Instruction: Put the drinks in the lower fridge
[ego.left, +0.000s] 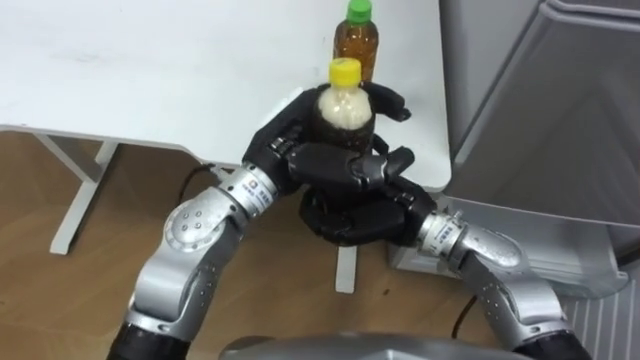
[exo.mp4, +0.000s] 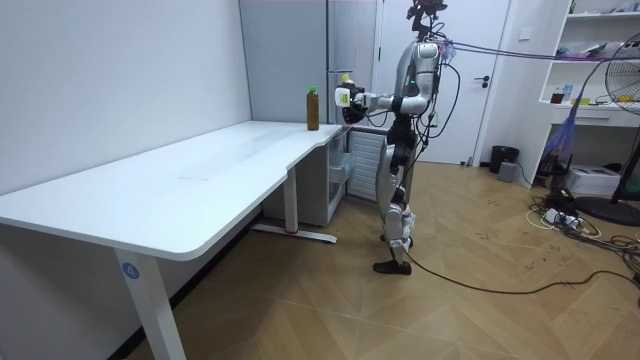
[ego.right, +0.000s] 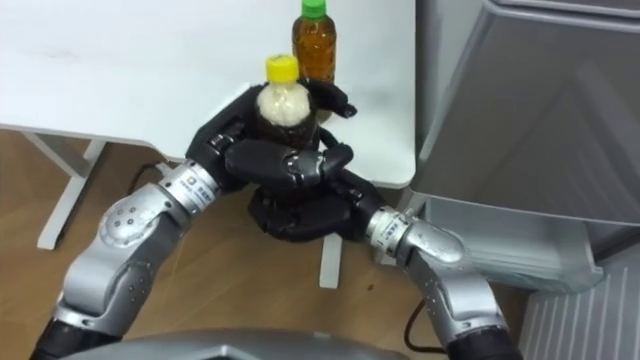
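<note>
Yellow-capped bottle (ego.left: 345, 108): clear plastic, dark drink with pale foam at the neck, upright. Green-capped bottle (ego.left: 357, 40): amber drink, standing upright on the white table (ego.left: 150, 70) near the edge, just behind the held one.

Table is long, with white legs on a wooden floor (ego.left: 60, 300). A grey fridge (ego.left: 560, 100) sits just beside the table's end. In the room view the robot stands at that end, facing the table corner and the fridge.

Yellow-capped bottle is held off the table edge over the floor, in both hands. Left hand (ego.left: 283, 140) has its fingers curled round the body. Right hand (ego.left: 360, 215) cups the bottom, fingers curled up around it.
</note>
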